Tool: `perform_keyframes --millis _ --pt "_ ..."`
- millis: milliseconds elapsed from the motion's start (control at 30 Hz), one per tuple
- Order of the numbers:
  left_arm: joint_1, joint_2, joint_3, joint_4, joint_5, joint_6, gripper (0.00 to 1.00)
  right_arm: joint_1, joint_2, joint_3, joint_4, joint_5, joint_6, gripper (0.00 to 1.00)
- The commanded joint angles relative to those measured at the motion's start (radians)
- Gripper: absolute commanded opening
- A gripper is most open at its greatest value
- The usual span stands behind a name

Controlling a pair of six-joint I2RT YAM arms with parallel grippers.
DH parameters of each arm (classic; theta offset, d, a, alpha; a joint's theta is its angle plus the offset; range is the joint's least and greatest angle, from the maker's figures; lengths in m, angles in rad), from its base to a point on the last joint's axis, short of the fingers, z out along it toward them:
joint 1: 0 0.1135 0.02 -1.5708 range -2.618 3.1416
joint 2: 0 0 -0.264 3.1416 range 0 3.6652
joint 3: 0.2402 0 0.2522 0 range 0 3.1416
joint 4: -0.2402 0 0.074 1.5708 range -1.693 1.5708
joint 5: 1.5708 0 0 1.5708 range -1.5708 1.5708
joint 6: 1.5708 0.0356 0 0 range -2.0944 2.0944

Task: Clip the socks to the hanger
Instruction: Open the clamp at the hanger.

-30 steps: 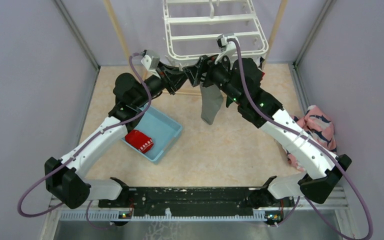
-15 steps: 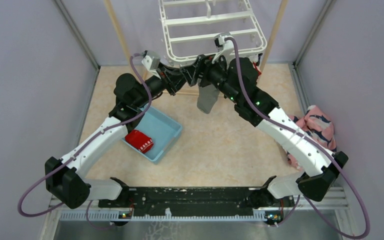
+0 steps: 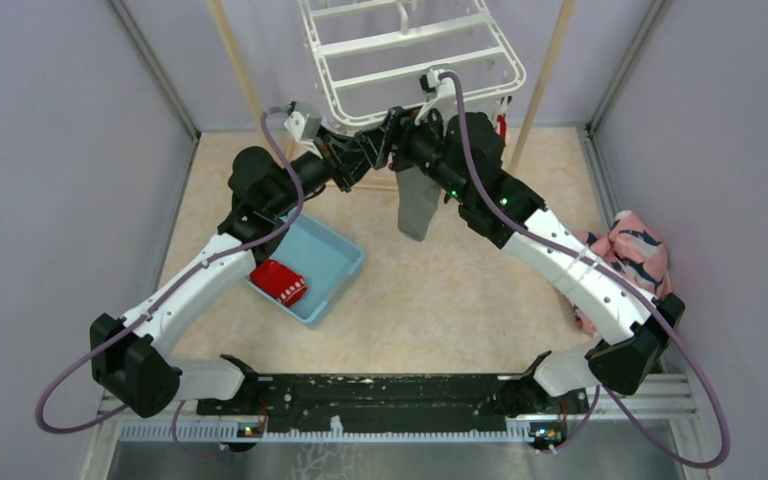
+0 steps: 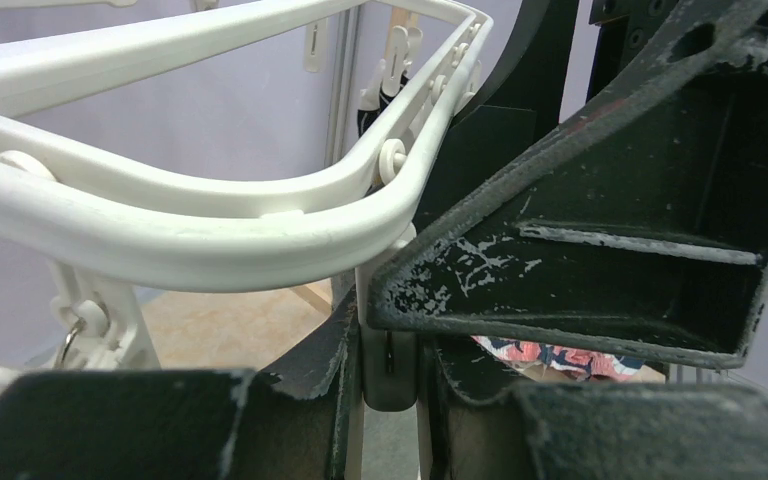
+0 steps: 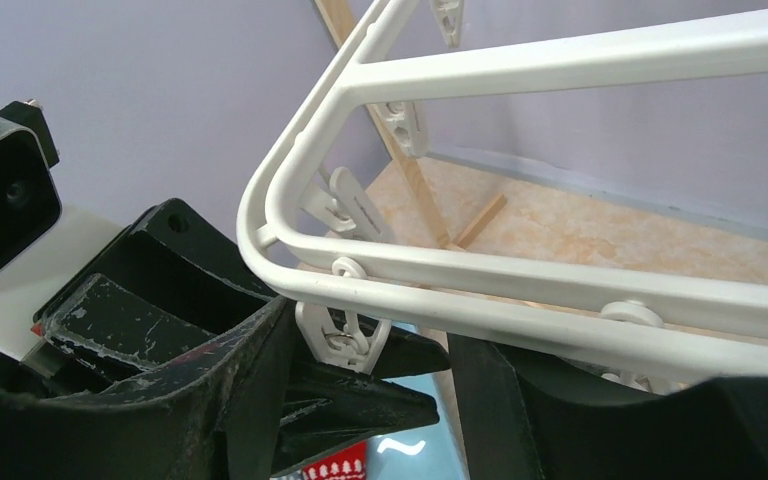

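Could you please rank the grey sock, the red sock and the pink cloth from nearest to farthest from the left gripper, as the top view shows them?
From the left gripper:
1. grey sock, hanging just to its right.
2. red sock, in the blue tray, toward the bases.
3. pink cloth, at the far right.

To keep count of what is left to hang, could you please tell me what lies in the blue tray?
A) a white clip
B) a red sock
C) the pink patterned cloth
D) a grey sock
B: the red sock lies in the blue tray, whereas the grey sock hangs below the hanger and the pink cloth lies off to the right.
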Motion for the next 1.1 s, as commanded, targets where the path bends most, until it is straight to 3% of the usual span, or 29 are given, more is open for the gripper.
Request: perform_keyframes --millis 0,633,700,833,1067 --pt "-0.009 0.000 -0.007 -0.002 0.036 -0.004 0.00 0.005 0.005 0.078 0.073 0.015 -0.012 0.54" --pt "-0.016 0.004 -0.002 -0.028 0.019 0.030 0.02 0.005 -0.005 0.061 0.065 0.097 -0.017 0.09" --pt "-0.016 -0.004 -0.007 -0.037 0.011 0.036 0.08 0.005 -0.006 0.062 0.056 0.108 -0.020 0.01" --pt "-0.017 -0.021 -0.008 -0.072 -0.010 0.055 0.19 0.006 -0.009 0.056 0.045 0.117 -0.021 0.00" --pt "-0.016 -0.059 -0.001 -0.119 -0.031 0.083 0.58 0.005 -0.015 0.040 0.041 0.125 -0.019 0.00"
